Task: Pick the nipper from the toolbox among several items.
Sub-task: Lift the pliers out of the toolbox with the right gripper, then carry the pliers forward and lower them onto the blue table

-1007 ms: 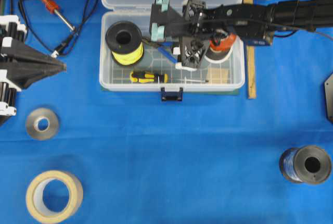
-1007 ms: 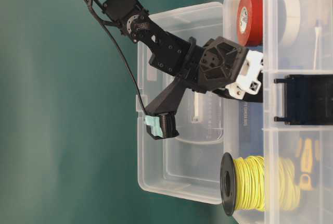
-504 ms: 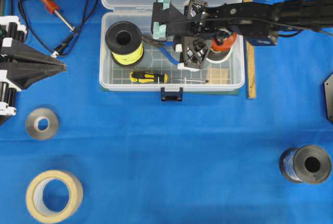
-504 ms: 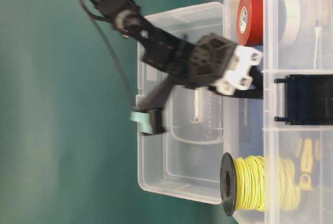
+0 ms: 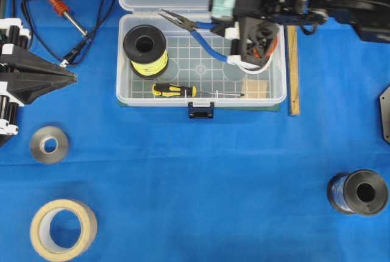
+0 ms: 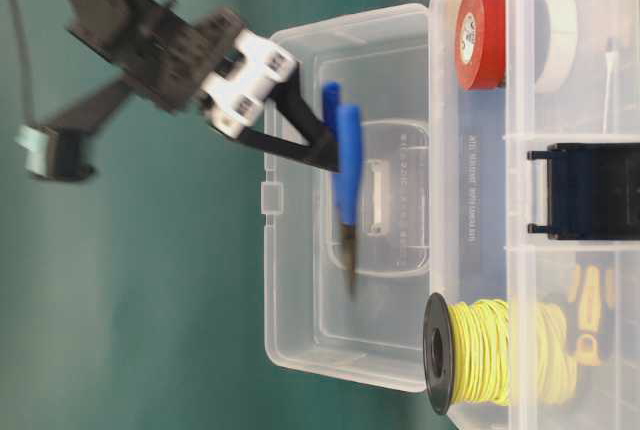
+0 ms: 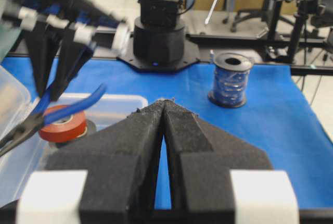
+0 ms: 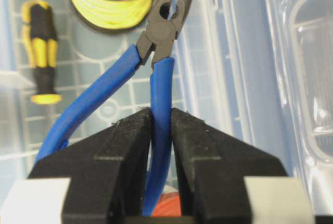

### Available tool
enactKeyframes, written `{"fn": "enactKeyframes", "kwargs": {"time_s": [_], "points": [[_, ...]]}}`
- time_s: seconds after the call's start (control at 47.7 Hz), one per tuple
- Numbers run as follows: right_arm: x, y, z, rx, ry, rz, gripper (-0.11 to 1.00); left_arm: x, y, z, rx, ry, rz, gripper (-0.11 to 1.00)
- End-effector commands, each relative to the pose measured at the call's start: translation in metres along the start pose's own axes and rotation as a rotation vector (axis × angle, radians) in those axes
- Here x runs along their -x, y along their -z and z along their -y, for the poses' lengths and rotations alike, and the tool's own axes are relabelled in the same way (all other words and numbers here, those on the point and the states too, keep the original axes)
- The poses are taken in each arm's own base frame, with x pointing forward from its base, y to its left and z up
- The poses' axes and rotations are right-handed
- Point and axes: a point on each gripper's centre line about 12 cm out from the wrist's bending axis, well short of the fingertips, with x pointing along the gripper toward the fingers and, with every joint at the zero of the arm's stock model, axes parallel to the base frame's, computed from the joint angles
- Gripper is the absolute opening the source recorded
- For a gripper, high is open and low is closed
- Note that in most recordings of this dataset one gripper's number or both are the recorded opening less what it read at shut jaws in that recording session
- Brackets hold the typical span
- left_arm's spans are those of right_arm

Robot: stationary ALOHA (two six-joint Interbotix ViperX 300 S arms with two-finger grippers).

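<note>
The right gripper [image 8: 161, 130] pinches one blue handle of the nipper [image 5: 194, 27], held in the air above the back of the toolbox [image 5: 280, 94]. A straight, slow lift would suit best, since the other handle hangs free. In the overhead view its long axis points the tip toward ten o'clock.

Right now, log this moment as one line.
right gripper: shut on one nipper handle | nipper: above toolbox | left gripper: shut, parked

Right gripper [image 5: 234, 30] raised clear of toolbox [image 5: 122, 85], lifting nipper [image 5: 198, 33] off gridded floor.
</note>
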Motion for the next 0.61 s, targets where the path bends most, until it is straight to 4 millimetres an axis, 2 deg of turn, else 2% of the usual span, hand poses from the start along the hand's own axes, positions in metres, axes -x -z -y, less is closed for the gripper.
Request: {"fn": "enactKeyframes", "kwargs": {"time_s": [0.0, 0.126, 0.252, 0.378, 0.587], "points": [[0.024, -0.011, -0.026, 0.035, -0.048, 0.083, 0.13, -0.001, -0.004, 0.0, 0.003, 0.001, 0.012, 0.0], [0.03, -0.007, -0.064, 0.076, -0.124, 0.123, 0.13, -0.001, -0.003, 0.0, 0.003, 0.001, 0.009, 0.0], [0.029, 0.006, -0.104, 0.09, -0.205, 0.12, 0.13, -0.001, -0.004, 0.0, 0.003, 0.001, 0.011, 0.0], [0.011, 0.029, -0.137, 0.069, -0.266, 0.082, 0.13, -0.001, -0.004, 0.0, 0.002, 0.001, 0.012, 0.0], [-0.022, 0.064, -0.18, 0.047, -0.333, 0.027, 0.13, 0.0, 0.0, 0.0, 0.003, 0.001, -0.002, 0.0]]}}
